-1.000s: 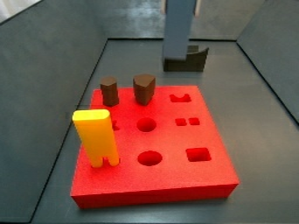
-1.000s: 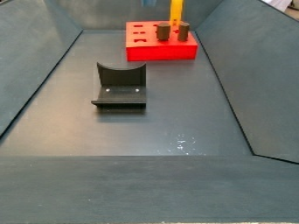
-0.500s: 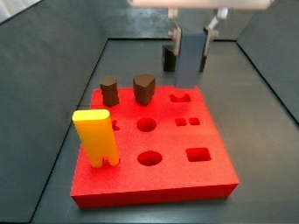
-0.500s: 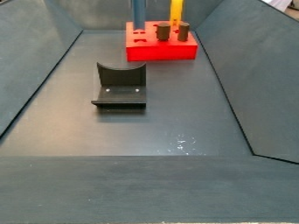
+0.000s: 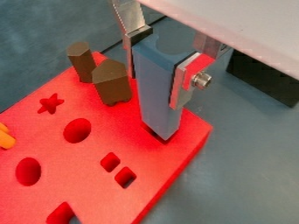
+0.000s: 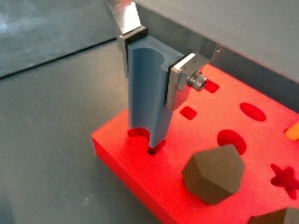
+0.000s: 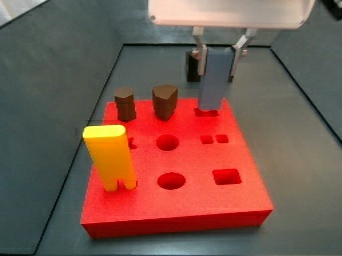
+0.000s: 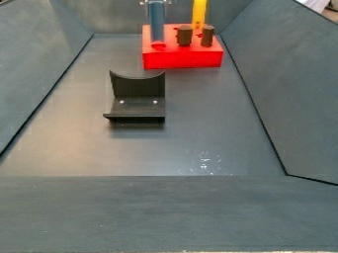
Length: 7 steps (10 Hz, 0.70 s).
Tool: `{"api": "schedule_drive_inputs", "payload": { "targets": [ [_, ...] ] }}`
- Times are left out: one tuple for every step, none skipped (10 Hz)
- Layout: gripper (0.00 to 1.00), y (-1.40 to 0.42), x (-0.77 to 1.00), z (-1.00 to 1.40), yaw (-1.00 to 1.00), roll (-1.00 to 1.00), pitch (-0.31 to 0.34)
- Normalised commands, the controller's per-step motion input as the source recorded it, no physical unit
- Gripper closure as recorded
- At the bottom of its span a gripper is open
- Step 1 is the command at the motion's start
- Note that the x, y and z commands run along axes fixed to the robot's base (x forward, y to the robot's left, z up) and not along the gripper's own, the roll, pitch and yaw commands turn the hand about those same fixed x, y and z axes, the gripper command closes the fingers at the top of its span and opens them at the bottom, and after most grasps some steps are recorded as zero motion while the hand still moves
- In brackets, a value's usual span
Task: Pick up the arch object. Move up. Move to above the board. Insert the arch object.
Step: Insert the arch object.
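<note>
My gripper [image 7: 214,52] is shut on the arch object [image 7: 213,82], a tall pale blue-grey block held upright. Its lower end meets the far edge of the red board [image 7: 187,200], at an arch-shaped hole. Both wrist views show the arch object [image 5: 156,96] [image 6: 147,96] clamped between my gripper's [image 5: 158,63] [image 6: 152,63] silver fingers [image 5: 187,80] [image 6: 183,74], its foot on the board [image 5: 146,188] [image 6: 163,188] near a corner. How deep it sits I cannot tell. In a side view the arch object [image 8: 153,18] stands on the distant board [image 8: 185,59].
A yellow two-legged block [image 7: 107,155] stands at the board's near left corner. Two brown pegs [image 7: 124,103] [image 7: 164,100] stand left of the arch object. The dark fixture [image 8: 136,96] stands on the grey floor away from the board. Grey walls enclose the floor.
My gripper has carried the arch object over the board's far edge and lowered it until its foot meets the board.
</note>
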Motion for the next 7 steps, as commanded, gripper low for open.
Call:
{"api": "schedule_drive_inputs", "payload": {
  "targets": [
    [1.00,0.00,0.00,-0.17,0.11,0.00,0.000],
    [1.00,0.00,0.00,-0.21,0.10,0.00,-0.004],
    [1.00,0.00,0.00,-0.26,0.12,0.00,-0.024],
    [1.00,0.00,0.00,-0.26,0.08,0.00,-0.004],
    [1.00,0.00,0.00,-0.33,0.08,0.00,-0.004],
    [1.00,0.00,0.00,-0.42,0.06,0.00,-0.027],
    [1.00,-0.01,0.00,-0.46,0.03,0.00,-0.043]
  ]
}}
